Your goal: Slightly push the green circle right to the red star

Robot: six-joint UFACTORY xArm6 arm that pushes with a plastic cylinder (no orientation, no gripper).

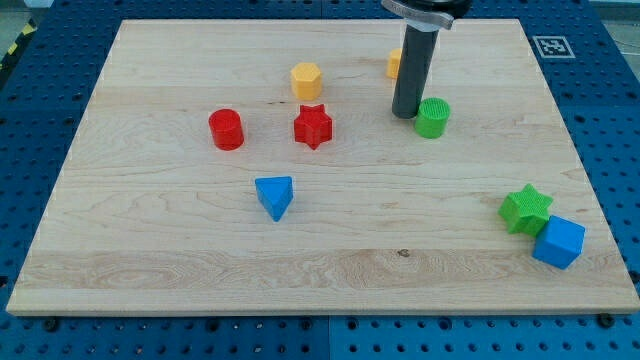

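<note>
The green circle [433, 117] is a short green cylinder right of the board's middle, towards the view's top. My tip [405, 115] stands just at its left side, touching or nearly touching it. The red star [313, 126] lies well to the left of both, near the board's middle. The rod rises from the tip to the view's top edge.
A red cylinder [227, 129] lies left of the red star. A yellow hexagon [306, 80] lies above the star. An orange block [395, 63] is partly hidden behind the rod. A blue triangle [274, 196] lies lower left. A green star [526, 208] and a blue cube [558, 242] lie at lower right.
</note>
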